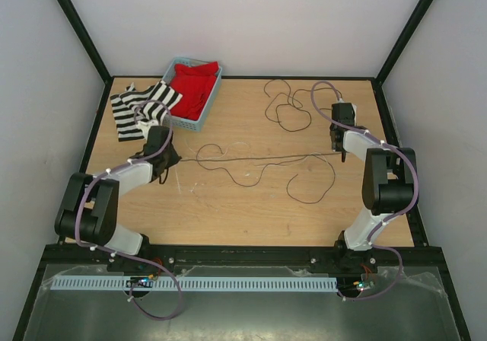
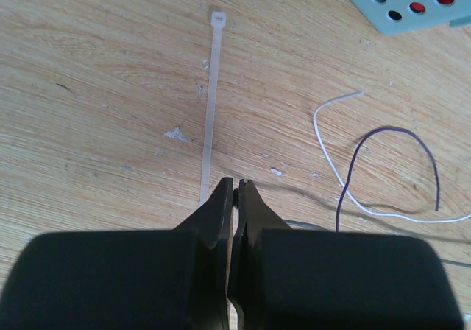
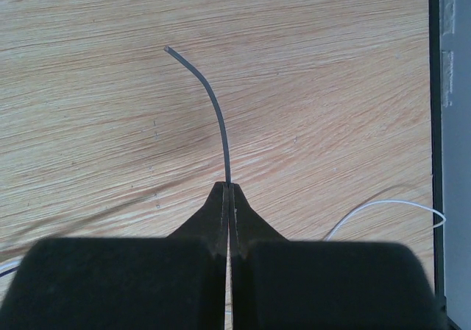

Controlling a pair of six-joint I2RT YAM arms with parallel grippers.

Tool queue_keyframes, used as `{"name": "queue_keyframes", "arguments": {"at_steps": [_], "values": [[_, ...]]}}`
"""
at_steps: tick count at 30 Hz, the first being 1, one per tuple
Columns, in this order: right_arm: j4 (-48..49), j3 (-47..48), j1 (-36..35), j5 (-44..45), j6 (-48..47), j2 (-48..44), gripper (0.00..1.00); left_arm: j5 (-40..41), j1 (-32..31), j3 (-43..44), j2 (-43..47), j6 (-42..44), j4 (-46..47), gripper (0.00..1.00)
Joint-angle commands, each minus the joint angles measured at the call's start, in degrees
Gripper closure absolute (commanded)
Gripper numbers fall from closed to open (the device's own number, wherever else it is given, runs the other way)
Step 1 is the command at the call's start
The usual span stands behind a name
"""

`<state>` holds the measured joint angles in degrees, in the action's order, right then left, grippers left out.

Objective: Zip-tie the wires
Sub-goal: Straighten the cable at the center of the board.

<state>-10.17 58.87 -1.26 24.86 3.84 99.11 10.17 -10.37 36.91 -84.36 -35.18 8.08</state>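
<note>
The wires [image 1: 304, 177] lie in dark loops over the middle and far right of the wooden table, and one strand is stretched straight between my two grippers. My left gripper [image 1: 166, 160] is shut, with a small dark bit of wire showing between its tips [image 2: 237, 195]. The white zip tie [image 2: 212, 102] lies flat and straight on the table just ahead of it, its head at the far end. A pale wire [image 2: 340, 175] and a dark wire [image 2: 394, 132] curl to its right. My right gripper [image 3: 229, 186] is shut on a grey wire [image 3: 213, 105], whose free end curves out ahead.
A blue basket [image 1: 176, 116] with red cloth stands at the back left, and its corner shows in the left wrist view [image 2: 390, 9]. A black-and-white striped cloth [image 1: 137, 106] lies beside it. The table's black frame [image 3: 449, 153] runs close on the right. A pale wire [image 3: 383, 206] lies there.
</note>
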Motion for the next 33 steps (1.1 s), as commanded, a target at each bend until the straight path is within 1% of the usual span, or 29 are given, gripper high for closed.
{"name": "queue_keyframes", "arguments": {"at_steps": [1,7,20,28,31,33], "values": [[-0.6,1.1,0.3,0.3,0.7,-1.4,1.0,8.7,-2.2,2.2,-1.6,5.3,-0.7,1.0],[-0.3,0.9,0.3,-1.5,1.1,-1.5,1.0,14.8,-6.4,4.1,-4.1,9.7,-1.4,1.0],[0.3,0.0,0.3,-2.8,1.3,-2.1,1.0,22.3,-10.1,8.3,-9.7,16.6,-4.8,1.0],[0.3,-0.3,0.3,-3.7,1.3,-2.8,1.0,23.0,-11.5,11.1,-12.4,18.4,-7.2,1.0],[0.3,-0.5,0.3,-5.7,1.3,-3.5,1.0,22.6,-11.6,11.3,-12.4,18.6,-7.6,1.0],[0.3,-0.6,0.3,-8.7,1.6,-4.2,1.0,21.2,-11.6,11.5,-12.0,18.8,-7.7,1.0]]}}
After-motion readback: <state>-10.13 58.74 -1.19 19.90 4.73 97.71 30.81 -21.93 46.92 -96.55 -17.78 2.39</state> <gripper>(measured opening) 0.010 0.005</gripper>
